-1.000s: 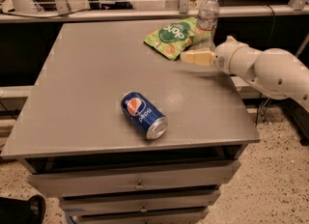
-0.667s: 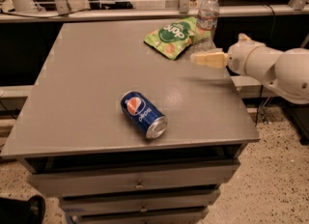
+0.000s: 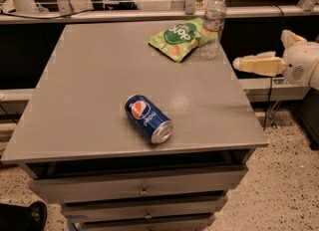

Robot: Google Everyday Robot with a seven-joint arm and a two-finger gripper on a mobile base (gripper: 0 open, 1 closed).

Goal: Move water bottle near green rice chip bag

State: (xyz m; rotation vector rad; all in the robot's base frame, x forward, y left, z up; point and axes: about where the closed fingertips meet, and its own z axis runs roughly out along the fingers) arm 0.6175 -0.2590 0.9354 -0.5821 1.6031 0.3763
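Observation:
The water bottle (image 3: 213,25) stands upright at the back right of the grey table (image 3: 89,90), a clear ribbed bottle with a white cap. It touches the right edge of the green rice chip bag (image 3: 180,37), which lies flat beside it. My gripper (image 3: 260,51) is off the table's right edge, to the right of the bottle and a little nearer the camera. It is open and holds nothing. Its cream fingers (image 3: 256,65) point left toward the table.
A blue Pepsi can (image 3: 148,118) lies on its side near the table's middle front. The table has drawers (image 3: 142,190) below its front edge. A rail and counter (image 3: 124,13) run behind the table. Speckled floor lies to the right.
My gripper has drawn back to the right, away from the bottle and past the table's right edge. The bottle, the bag and the can have stayed in place.

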